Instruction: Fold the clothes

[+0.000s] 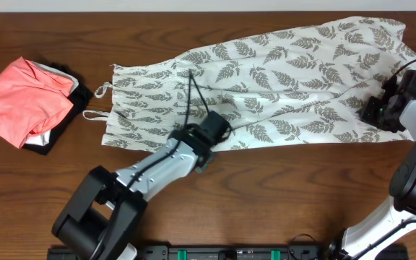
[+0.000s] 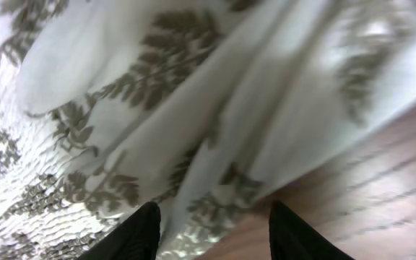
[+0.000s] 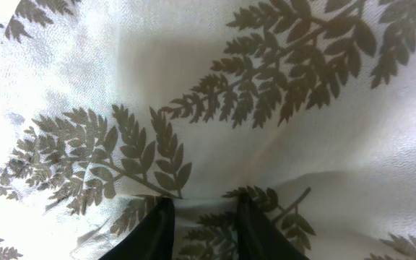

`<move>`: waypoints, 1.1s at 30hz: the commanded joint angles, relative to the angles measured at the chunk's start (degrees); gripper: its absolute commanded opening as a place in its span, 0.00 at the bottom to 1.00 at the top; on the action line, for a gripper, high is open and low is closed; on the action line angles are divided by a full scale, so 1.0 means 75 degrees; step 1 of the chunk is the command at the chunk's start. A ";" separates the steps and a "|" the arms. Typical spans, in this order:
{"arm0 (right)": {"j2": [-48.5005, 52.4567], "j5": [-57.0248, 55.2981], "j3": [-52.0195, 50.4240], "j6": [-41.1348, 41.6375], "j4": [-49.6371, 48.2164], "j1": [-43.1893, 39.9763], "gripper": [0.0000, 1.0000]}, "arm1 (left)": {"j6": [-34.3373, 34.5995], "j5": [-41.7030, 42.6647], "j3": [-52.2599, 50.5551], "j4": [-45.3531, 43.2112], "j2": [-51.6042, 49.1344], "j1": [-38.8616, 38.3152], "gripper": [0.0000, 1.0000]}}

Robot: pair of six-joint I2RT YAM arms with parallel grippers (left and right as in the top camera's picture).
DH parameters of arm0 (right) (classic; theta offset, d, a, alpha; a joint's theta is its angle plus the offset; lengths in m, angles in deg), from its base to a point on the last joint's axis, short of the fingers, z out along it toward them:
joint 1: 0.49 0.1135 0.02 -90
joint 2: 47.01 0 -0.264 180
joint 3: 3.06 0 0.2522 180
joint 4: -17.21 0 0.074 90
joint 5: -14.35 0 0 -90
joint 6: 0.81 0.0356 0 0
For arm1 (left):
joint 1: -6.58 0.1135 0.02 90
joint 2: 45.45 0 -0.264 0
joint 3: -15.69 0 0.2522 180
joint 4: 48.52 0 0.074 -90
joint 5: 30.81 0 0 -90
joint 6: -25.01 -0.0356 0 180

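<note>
Long white thin-fabric fern-print dress (image 1: 266, 79) lay flat on bench. Left fingers (image 2: 215, 231) half-open over hem at 6 o'clock; right fingers (image 3: 204, 224) narrowly apart at 3 o'clock, grip unclear. Best pinch both edges firmly, lift evenly.

One fern-print dress (image 1: 266, 79) is lying spread across one wooden table (image 1: 42, 180). Two thin straps (image 1: 98, 101) are trailing from its left end. One coral-pink folded garment (image 1: 22, 97) is sitting on one black garment (image 1: 53, 137). Two robot arms are reaching in, carrying one left gripper (image 1: 211, 130) and one right gripper (image 1: 381, 108).
</note>
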State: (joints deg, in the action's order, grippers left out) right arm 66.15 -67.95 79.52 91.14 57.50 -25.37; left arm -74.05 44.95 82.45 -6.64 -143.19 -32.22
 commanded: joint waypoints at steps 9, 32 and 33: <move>0.0560 0.0204 -0.0493 0.0160 0.0280 0.0187 0.28 | -0.0251 -0.0460 -0.0050 -0.0437 -0.0003 -0.0201 0.49; 0.0560 0.0204 -0.0493 0.0160 0.0294 0.0187 0.29 | -0.0242 -0.0455 -0.0050 -0.0740 -0.0172 -0.0201 0.16; 0.0560 0.0204 -0.0490 0.0160 0.0294 0.0187 0.29 | -0.0242 -0.0455 -0.0050 -0.0740 -0.0172 -0.0204 0.17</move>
State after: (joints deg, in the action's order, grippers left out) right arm 66.15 -67.92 79.54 91.14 57.56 -25.37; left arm -75.76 42.26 82.42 -12.28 -143.67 -33.71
